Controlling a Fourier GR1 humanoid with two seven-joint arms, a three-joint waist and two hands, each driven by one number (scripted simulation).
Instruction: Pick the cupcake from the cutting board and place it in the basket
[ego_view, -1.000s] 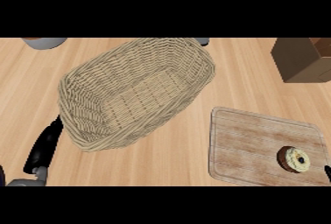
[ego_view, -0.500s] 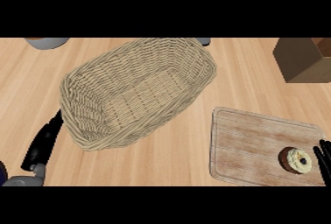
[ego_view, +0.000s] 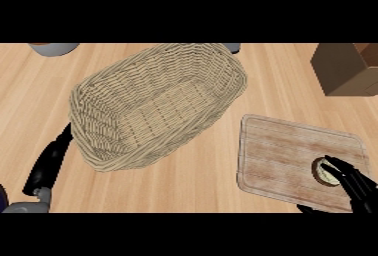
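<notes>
Cupcake (ego_view: 325, 170): it sat on the board's right half, near the right edge, partly covered by your right hand's fingers; only its left side showed.
Board (ego_view: 280, 155): it lay on the counter just right of the basket, close to it; the two did not touch.
Basket (ego_view: 96, 130): it stood left of the board, mouth up, nothing visible inside.
Right hand (ego_view: 353, 186): its fingers were spread and reaching over the cupcake from the lower right, thumb low near the board's front edge; they had not closed on anything.
Left hand (ego_view: 46, 167): it rested with fingers straight at the basket's lower left side, holding nothing.
Step in hand: by the look of it, you were at the grasp, with the lift and carry not yet begun.
Technique: you needed fingers on the far side and thumb on the near side before closing.
Caution: closing off-centre would likely have pushed the cupcake along the board.
Carry: you then had to clear the basket's near rim.
</notes>
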